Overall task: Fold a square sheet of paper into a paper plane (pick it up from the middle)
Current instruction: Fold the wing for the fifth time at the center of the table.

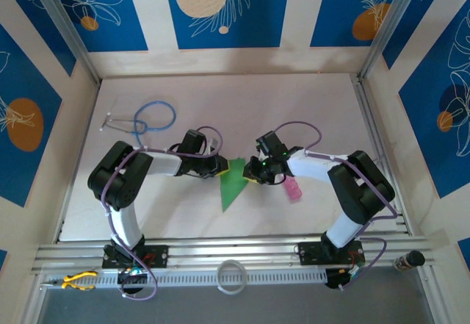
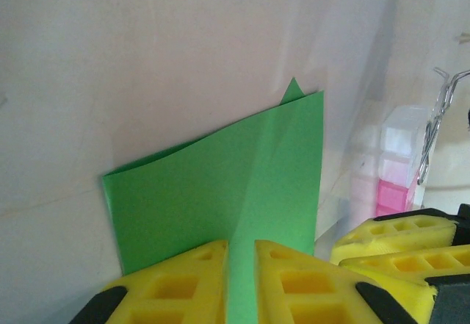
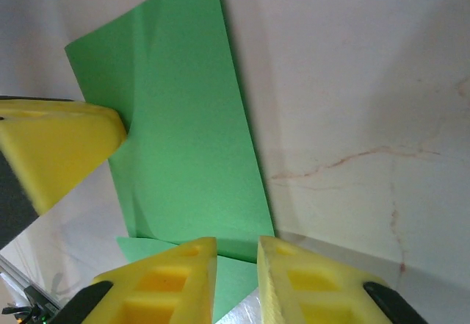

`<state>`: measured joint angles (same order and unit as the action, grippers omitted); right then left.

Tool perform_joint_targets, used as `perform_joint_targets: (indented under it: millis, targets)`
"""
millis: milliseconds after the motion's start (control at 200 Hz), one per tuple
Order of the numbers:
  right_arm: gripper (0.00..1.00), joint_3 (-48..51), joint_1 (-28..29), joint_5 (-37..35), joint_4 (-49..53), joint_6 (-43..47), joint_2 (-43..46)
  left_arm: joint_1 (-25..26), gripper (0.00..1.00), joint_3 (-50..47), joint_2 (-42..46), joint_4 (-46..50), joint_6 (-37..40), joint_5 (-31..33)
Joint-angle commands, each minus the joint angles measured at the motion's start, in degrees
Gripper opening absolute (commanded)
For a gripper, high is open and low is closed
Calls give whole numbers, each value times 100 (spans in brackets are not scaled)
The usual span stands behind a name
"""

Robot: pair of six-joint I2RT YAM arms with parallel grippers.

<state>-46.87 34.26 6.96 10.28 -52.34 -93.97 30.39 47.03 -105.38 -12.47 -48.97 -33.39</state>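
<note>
White tabletop (image 1: pixel 294 103): left end effector (image 1: pixel 222 168) and right end effector (image 1: pixel 253 174) nearly closed, at the green paper (image 1: pixel 233 186) edges.

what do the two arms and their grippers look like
The left arm and right arm have white links, bulky black joint housings and thin purple cables looping alongside. The left gripper and right gripper each have two chunky yellow fingers with square recessed pockets on black mounts.

green paper sheet (image 1: pixel 233 184): one counted
pink pill organizer: one counted
stethoscope (image 1: pixel 150 117): one counted
white ring (image 1: pixel 232 276): one counted
yellow-handled pliers (image 1: pixel 77 281): one counted
grippers: two counted, left gripper (image 2: pixel 241 254) and right gripper (image 3: pixel 236 254)
</note>
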Motion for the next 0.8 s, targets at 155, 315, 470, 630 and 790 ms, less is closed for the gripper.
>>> perform_joint_targets:
  millis: [155,315,470,630,790]
  targets:
    - [24,-94,-42,121,269,48,-232,26,18,-167,-17,475,142,109]
    - [24,-107,-51,302,72,58,-413,23,17,-194,-6,426,108,115]
    - [24,-115,-58,441,-68,39,-440,26,16,-211,-17,388,89,115]
    - [24,35,-77,596,-432,61,-277,27,16,-238,-17,359,70,106]
    - [25,75,-150,773,-629,135,-208,23,16,-237,-26,356,63,104]
